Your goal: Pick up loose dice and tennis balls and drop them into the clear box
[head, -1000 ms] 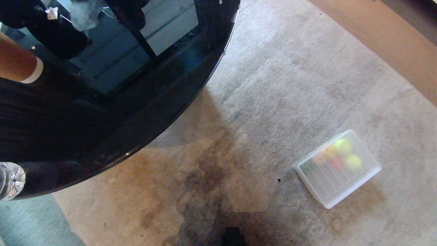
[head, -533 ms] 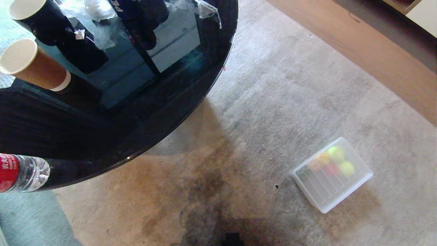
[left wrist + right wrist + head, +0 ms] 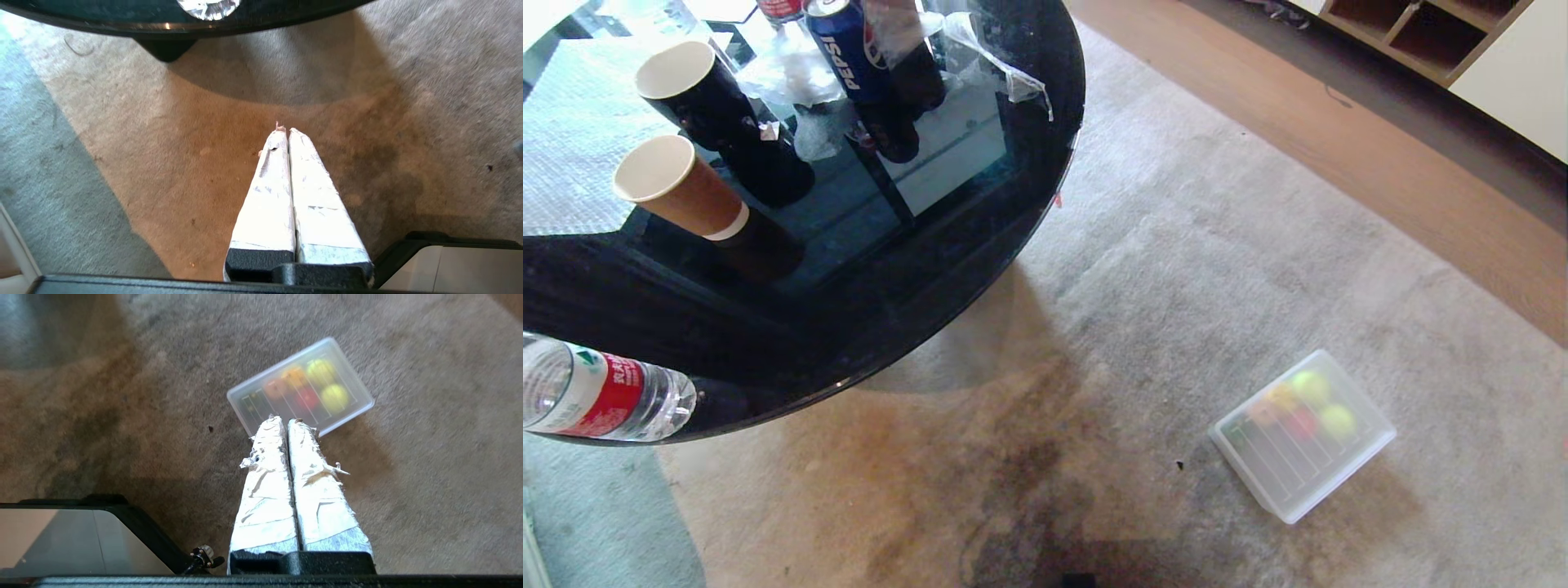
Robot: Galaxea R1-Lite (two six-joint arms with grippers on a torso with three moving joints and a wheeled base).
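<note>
Item: shallow translucent plastic clear box [image 3: 1303, 435], lidded, on the grey carpet [image 3: 1217, 245] right of the round black glass tabletop [image 3: 980, 269]; inside show two yellow-green tennis balls [image 3: 1312, 387] and, blurred, some four dice [image 3: 1298, 423]. Left hand [image 3: 284, 130] and right hand [image 3: 284, 421]: both clenched, empty, above carpet. Judgement: nothing loose visible; scan the floor before reaching.

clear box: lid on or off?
On. The clear box sits on the carpet under its ribbed lid; tennis balls and dice show blurred through it.
</note>
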